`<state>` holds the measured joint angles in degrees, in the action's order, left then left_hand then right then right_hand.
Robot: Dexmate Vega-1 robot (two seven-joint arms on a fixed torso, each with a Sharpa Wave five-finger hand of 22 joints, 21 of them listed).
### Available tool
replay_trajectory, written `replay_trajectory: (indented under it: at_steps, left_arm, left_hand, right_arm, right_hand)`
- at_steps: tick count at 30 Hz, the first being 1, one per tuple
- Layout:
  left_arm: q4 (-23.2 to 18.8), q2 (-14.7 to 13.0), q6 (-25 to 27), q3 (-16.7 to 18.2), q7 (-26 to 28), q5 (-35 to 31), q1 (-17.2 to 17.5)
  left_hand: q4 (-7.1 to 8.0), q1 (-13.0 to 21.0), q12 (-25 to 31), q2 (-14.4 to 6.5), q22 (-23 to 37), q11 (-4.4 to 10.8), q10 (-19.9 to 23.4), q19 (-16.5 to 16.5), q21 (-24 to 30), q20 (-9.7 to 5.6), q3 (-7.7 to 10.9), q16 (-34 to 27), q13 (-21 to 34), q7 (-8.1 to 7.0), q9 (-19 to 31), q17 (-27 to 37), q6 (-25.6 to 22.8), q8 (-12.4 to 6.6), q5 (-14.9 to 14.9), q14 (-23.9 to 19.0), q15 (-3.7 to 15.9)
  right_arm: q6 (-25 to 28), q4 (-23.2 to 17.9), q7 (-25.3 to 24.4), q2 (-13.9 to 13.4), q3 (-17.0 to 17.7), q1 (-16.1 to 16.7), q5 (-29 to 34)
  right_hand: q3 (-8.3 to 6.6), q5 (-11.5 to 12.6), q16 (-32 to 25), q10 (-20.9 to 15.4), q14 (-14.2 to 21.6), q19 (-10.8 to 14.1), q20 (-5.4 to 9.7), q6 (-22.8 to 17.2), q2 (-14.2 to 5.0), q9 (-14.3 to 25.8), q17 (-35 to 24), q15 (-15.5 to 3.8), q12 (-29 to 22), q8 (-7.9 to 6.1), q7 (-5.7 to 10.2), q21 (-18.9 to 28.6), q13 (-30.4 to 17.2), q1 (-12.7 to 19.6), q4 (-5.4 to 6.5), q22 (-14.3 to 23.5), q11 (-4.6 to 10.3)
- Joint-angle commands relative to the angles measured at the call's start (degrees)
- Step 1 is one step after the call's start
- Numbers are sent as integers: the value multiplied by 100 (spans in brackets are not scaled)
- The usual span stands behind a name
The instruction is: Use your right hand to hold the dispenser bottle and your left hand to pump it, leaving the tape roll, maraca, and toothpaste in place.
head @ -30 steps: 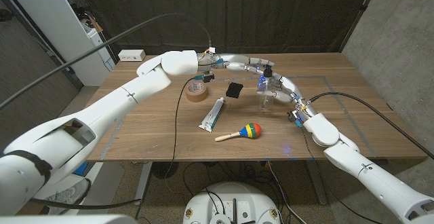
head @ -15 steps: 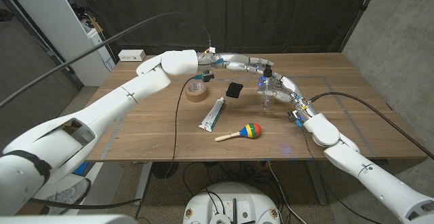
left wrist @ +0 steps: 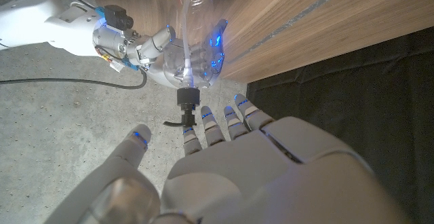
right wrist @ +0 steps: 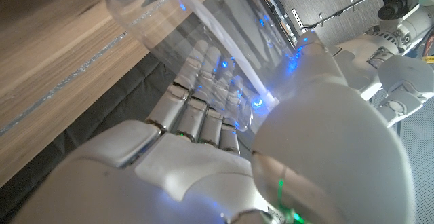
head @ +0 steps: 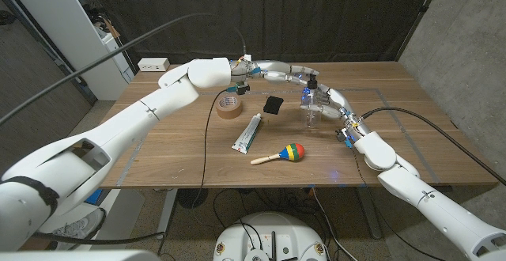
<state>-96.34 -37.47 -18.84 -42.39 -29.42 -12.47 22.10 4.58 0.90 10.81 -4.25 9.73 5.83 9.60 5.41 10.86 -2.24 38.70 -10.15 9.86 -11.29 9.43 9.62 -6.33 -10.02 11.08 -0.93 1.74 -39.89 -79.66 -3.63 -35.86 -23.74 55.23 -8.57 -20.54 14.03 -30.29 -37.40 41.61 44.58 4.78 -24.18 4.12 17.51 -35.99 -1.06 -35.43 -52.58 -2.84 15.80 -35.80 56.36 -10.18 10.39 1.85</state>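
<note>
Dispenser bottle (head: 311, 105) upright toward the far right of the wooden table (head: 395, 134), clear body, black pump head (head: 313, 82) on top, long axis vertical. Wrapped around its body from the right side: right hand (head: 330, 103), fingers curled against the clear wall as seen in the right wrist view, so gripping the bottle (right wrist: 203, 27). Base seems at or just off the tabletop; cannot tell which from the head view. Just beside the pump head, coming in from the bottle's left and far side: left hand (head: 296, 75), fingers apart and holding nothing. In the left wrist view, fingertips (left wrist: 203, 119) reaching level with the black pump (left wrist: 186, 102) and its thin spout, right next to it, contact not certain. Nearer of the two to the pump: the left, as the task wants. Likely needed next: fingers brought over the pump top, then a press straight down along the bottle's axis, with the right-hand grip steadying against tipping. Well apart toward the table's middle, untouched: tape roll (head: 230, 107), toothpaste (head: 248, 132), maraca (head: 281, 155), plus a small black object (head: 273, 104)
</note>
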Motion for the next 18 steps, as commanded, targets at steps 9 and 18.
replay_trajectory:
  at_steps: [9, 18]
  left_arm:
    - [-122, -21, -32, 96, 166, -123, -38]
    - [-120, -28, -77, 137, 238, -199, -74]
  left_hand:
    - [13, 26, 0, -384, 9, -20, 0, 14, 16, -734, 55, 10, 1, 737, 36, 9, -730, -18, 47, 9, 757]
    - [12, 30, 0, -382, 9, -18, -1, 19, 17, -732, 62, 10, 1, 740, 37, 9, -731, -20, 46, 6, 745]
  right_arm:
    - [76, -17, -9, 5, -35, 57, -8]
    - [52, 43, -13, 21, -48, 38, 4]
  right_hand:
    - [-41, 29, 22, -747, 338, -20, 329, -533, -758, 5, -51, -1140, 41, -38, 551, -7, -27, 665, 93, 19, 722]
    - [-27, 30, 44, -762, 340, -18, 323, -526, -761, -5, -69, -1134, 49, -47, 566, -4, -35, 656, 99, 20, 729]
